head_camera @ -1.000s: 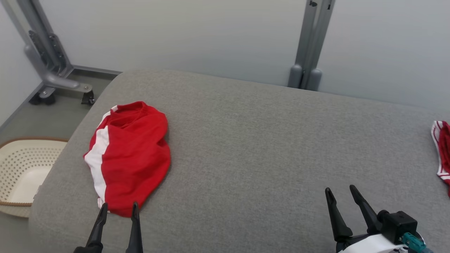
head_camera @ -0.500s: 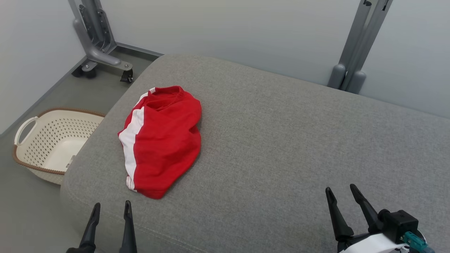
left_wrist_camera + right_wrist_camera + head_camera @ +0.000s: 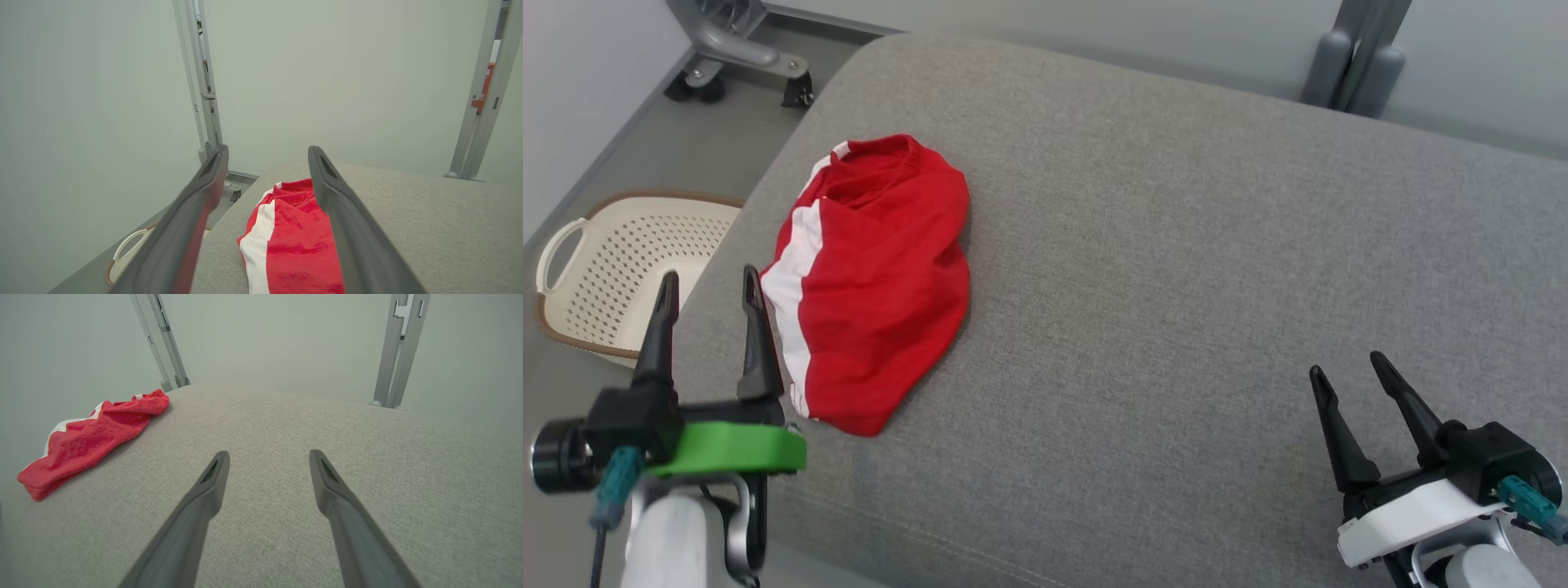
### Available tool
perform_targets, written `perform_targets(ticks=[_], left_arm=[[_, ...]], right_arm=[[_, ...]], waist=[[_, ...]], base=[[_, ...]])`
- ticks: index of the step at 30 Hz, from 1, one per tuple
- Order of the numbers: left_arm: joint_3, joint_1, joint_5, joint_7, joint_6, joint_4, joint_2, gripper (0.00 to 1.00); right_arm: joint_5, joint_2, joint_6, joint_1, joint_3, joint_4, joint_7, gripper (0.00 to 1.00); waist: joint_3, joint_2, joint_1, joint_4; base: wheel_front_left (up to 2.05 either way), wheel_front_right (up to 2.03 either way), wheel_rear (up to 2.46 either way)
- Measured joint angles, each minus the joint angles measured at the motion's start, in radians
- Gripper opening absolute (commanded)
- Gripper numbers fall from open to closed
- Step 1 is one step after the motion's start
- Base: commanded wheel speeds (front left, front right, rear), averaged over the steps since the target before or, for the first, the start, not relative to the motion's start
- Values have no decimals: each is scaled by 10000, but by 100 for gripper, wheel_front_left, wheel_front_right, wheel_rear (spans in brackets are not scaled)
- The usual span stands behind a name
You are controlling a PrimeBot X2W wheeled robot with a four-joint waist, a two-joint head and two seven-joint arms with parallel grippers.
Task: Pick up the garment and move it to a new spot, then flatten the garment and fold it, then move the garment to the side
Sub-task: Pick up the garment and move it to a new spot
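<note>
The left gripper point(image 3: 710, 275) has two long, black, tapering fingers point(image 3: 759, 343) on a black block. Beneath it are a bright green collar point(image 3: 731, 447), a round black knob point(image 3: 556, 467) and a teal plug point(image 3: 614, 483) with a dark cable point(image 3: 599, 559). Its forearm point(image 3: 670, 543) is pale grey with a silver bracket point(image 3: 742, 523). The right gripper point(image 3: 1346, 364) has like fingers, a white collar point(image 3: 1409, 510) and a second plug point(image 3: 1523, 498), also teal. Close up, each finger shows a groove by its tip.
</note>
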Motion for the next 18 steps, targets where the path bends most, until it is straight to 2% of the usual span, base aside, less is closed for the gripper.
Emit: perform_targets(ticks=[2,5,13,18], left_arm=[[-15,-878,-2,109,-86,775,207,100],[-12,-2548,-96,805,-222,1816,579,100],[-167,-6562,-1243,3473,-663,5066,1285,100],[67,-8329,-1946,5129,-694,7070,1626,100]], right_arm=[[-2,-132,-2,-88,-44,-54,0,100],[-29,-385,0,-251,-134,-161,-2,100],[-125,-1352,0,-599,-654,-677,0,100],[-123,-1818,0,-814,-780,-1114,0,100]], waist=[[301,0,0,-94],[768,0,0,-252],[2102,0,0,-687],[3007,0,1,-951]], base=[[0,0,0],[0,0,0],[0,0,0],[0,0,0]])
